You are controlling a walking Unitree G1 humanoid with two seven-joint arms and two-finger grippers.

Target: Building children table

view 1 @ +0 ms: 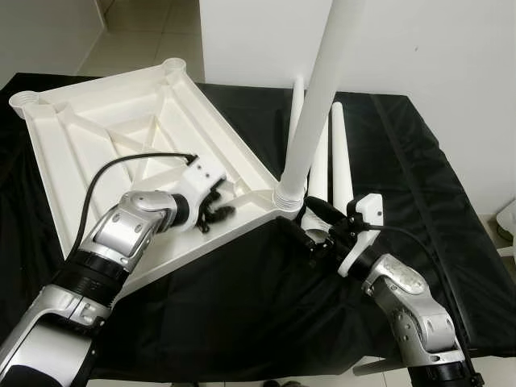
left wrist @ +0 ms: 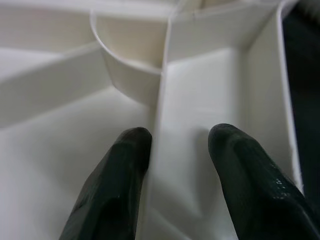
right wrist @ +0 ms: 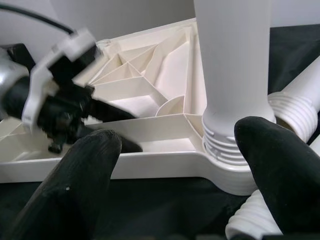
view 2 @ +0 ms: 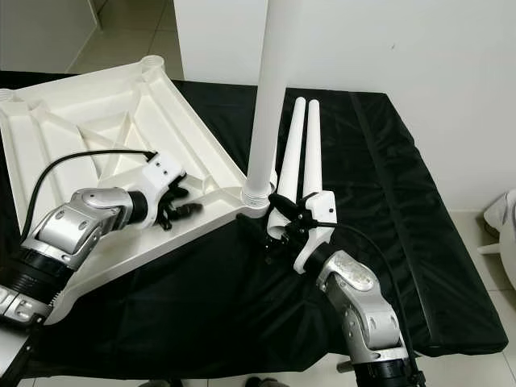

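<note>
The white table top lies upside down on a black cloth, ribs facing up. One white leg stands upright in the corner socket nearest the middle. My left gripper rests inside the underside just left of that corner, open, its fingers astride a thin rib. My right gripper is held above the cloth at the leg's base, open, with the threaded collar ahead between its fingers. Loose legs lie behind the upright one, threaded ends toward me.
The black cloth covers the whole work surface, with bare room on its right half and front. A white wall stands behind. Tiled floor shows at the back left, and a white object sits on the floor at the right.
</note>
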